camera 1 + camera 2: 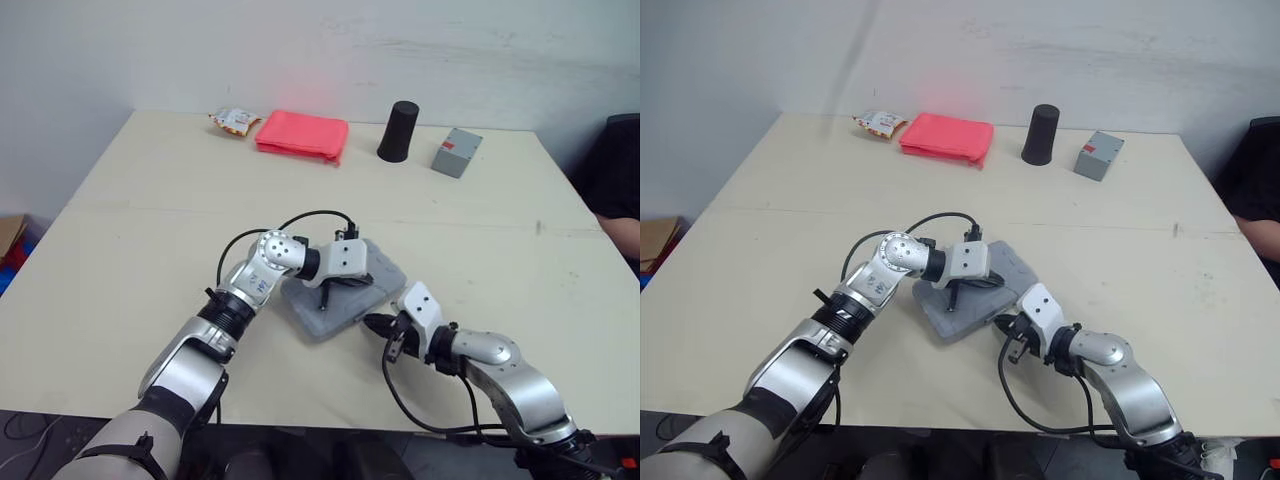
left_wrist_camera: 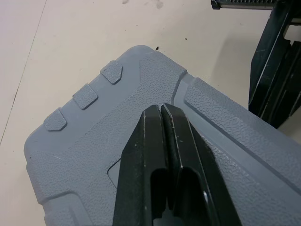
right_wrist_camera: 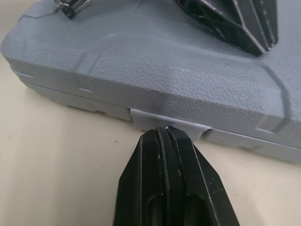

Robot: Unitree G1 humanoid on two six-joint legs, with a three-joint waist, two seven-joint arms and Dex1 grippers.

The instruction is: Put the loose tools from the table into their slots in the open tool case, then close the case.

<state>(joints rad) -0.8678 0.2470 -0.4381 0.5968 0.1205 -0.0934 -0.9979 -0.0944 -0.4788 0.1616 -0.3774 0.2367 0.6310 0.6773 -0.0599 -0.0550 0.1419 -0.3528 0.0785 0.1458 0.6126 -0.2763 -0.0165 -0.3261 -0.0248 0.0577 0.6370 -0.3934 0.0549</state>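
While its lid lies down flat, the grey tool case point(image 1: 325, 315) sits on the table point(image 1: 150, 230). Over the top of the case is the left gripper point(image 2: 161, 107), its two fingers pressed together, tips at the textured lid. At the case's side wall, the right gripper point(image 3: 167, 129) also has its fingers pressed together, tips right at the pale latch point(image 3: 155, 117). Well beyond the case lie a snack packet point(image 1: 234, 121), a red cloth point(image 1: 302, 134), a black cup point(image 1: 399, 131) and a grey box point(image 1: 456, 152).
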